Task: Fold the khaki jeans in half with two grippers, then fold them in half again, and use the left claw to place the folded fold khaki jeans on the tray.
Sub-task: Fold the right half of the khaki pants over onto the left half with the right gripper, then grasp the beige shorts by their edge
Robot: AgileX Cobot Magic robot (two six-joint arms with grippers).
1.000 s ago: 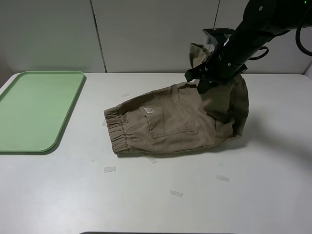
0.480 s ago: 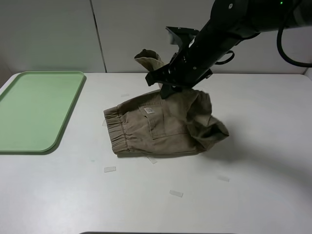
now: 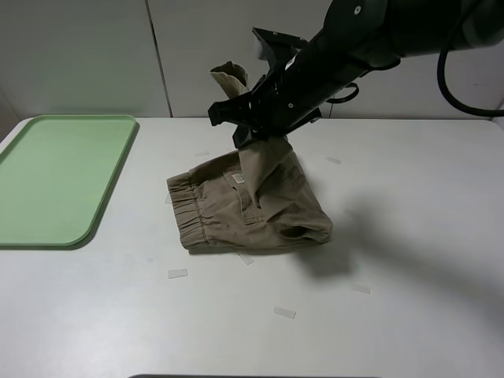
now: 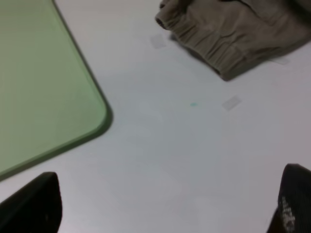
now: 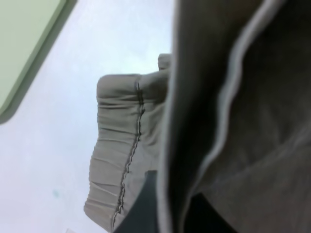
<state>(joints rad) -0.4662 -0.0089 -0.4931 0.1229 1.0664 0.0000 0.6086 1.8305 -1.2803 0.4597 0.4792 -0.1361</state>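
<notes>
Exterior high: khaki jeans (image 3: pixel 264 206) hang pinched between fingers of right gripper (image 3: pixel 246 135).

Premises assessed as a robotics laboratory or test bench. Grounds: a bare white table (image 3: pixel 409 315) stands against blank pale wall panels (image 3: pixel 79 55) divided by two dark vertical seams (image 3: pixel 158 59). A bulky black right arm (image 3: pixel 354 39) with an exposed cable (image 3: pixel 442 83) reaches over the surface. Small clear tape strips (image 3: pixel 177 273) are stuck to the tabletop. The only items laid out are a pale-green tray (image 3: pixel 47 181) and the khaki jeans (image 3: pixel 236 216).
</notes>
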